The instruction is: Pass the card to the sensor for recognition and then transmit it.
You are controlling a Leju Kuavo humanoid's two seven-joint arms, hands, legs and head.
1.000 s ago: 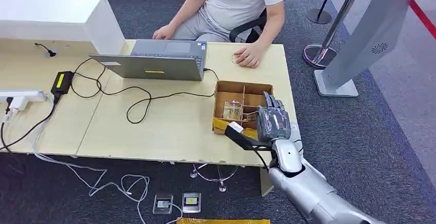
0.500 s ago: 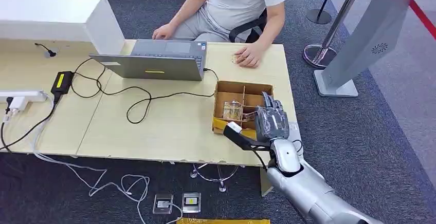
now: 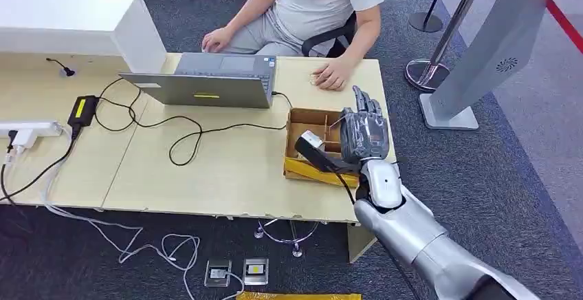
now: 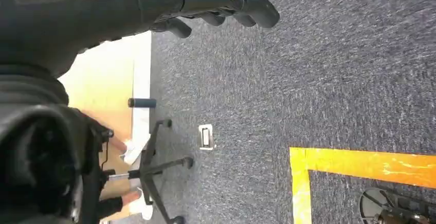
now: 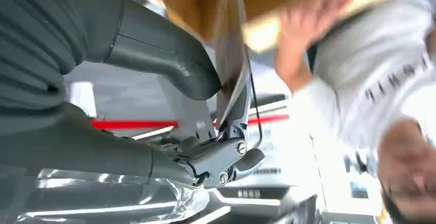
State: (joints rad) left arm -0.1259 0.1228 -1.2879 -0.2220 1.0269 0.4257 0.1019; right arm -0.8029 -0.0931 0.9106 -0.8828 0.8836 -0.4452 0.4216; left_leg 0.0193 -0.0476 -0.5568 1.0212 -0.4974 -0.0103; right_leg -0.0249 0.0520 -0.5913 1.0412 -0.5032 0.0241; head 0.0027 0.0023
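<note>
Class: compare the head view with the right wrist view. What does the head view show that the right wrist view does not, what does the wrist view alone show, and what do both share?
Head view alone: the laptop, black cables across the wooden table, the power strip, and the divided cardboard box under the right hand.

Right wrist view alone: a close look at the card, edge-on, pinched between the thumb and the fingers.

Both: the right hand and the seated person in a white shirt.

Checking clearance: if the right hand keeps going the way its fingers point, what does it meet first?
Probably the person's hand resting on the table beyond the cardboard box; the right hand sits above the box, though depth is unclear.
</note>
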